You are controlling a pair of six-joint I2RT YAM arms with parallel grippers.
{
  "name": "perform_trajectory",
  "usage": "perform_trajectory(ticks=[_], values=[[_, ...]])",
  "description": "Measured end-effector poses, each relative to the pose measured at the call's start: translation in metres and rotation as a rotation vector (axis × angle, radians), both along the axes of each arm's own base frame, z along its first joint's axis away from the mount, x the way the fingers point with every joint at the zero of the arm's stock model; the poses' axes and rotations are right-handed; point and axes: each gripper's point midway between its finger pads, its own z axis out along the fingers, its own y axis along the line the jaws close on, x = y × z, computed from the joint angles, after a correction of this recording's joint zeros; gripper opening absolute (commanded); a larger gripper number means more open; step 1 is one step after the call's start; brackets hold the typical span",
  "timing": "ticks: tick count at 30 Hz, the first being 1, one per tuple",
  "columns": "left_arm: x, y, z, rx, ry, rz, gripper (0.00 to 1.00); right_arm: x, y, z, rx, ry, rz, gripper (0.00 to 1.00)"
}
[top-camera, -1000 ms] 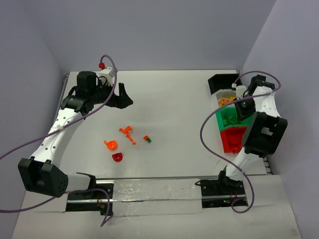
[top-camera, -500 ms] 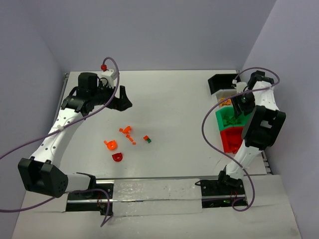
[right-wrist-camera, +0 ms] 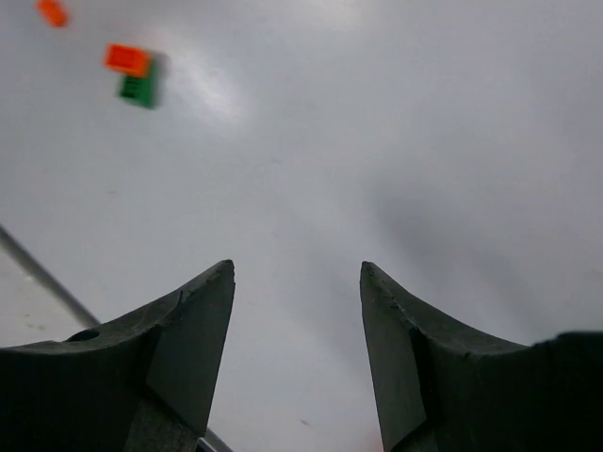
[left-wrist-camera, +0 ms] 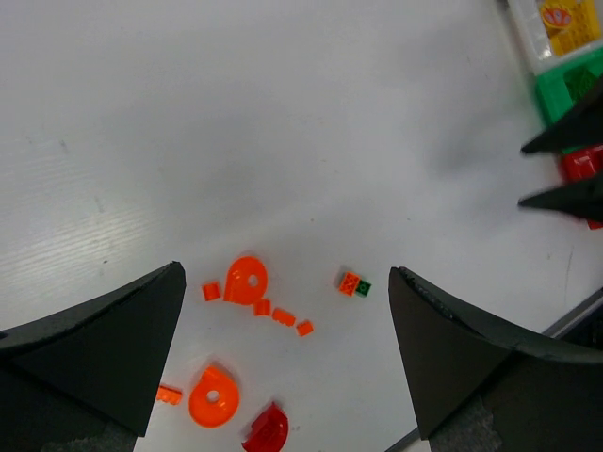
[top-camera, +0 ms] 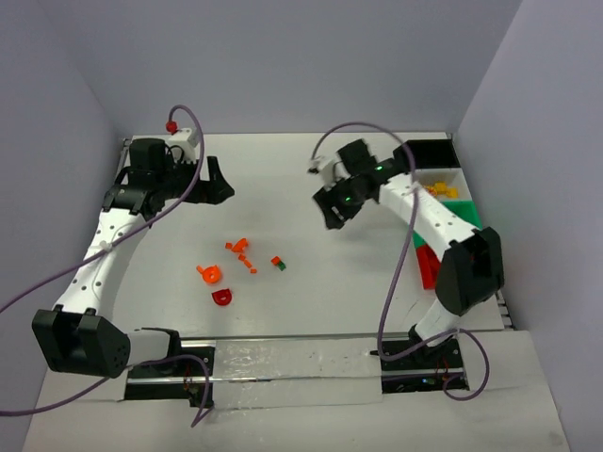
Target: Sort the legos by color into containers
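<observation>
Right fingers (right-wrist-camera: 179,348) swung from the containers (top-camera: 426,151) toward the legos (top-camera: 241,247) (parted, empty)

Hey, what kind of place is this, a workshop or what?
Most likely a robotics lab test cell: a left arm and right arm bolted to a white table, plain walls closing it in, small plastic bricks and sorting bins on it.
</observation>
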Motion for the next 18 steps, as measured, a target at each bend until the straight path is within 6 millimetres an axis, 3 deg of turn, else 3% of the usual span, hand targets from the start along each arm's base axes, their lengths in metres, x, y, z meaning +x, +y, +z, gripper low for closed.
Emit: perform_trajectory(ticks=[2,4,7,12,18], values=[[0.004,0.013,0.0,-0.007,0.008,0.041,0.99,-0.023,0.043,-0.018,0.014,0.047,0.081,0.62],[0.006,0.024,-0.001,-0.01,0.018,0.073,0.99,-0.037,0.073,-0.035,0.016,0.088,0.122,0.62],[0.006,0.032,-0.002,-0.011,0.026,0.097,0.99,-0.052,0.103,-0.055,0.013,0.13,0.156,0.61],[0.002,0.033,0.004,-0.017,0.016,0.102,0.99,-0.073,0.135,-0.075,0.017,0.164,0.192,0.6],[0.001,0.033,0.006,-0.018,0.009,0.102,0.99,-0.08,0.15,-0.09,0.026,0.176,0.178,0.54]])
